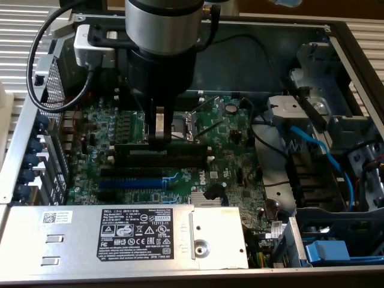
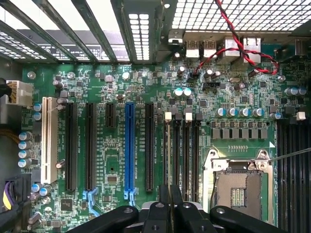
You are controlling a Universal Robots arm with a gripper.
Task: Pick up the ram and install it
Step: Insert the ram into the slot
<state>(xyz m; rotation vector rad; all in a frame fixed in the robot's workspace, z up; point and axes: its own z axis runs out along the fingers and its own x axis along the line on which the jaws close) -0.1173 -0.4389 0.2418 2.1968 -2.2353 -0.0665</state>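
Gripper (image 1: 159, 143) clamps ram (image 1: 186, 150), jaws nearly closed, over memory slots (image 2: 187, 155). Risk: slight tilt or offset jams ram, seating fails.

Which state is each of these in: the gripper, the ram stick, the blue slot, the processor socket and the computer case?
Gripper: jaws shut on the ram stick.
Ram stick: held upright on its edge at the black memory slots; cannot tell if seated.
Blue slot: empty.
Processor socket: bare, no cooler on it.
Computer case: open, side panel off.
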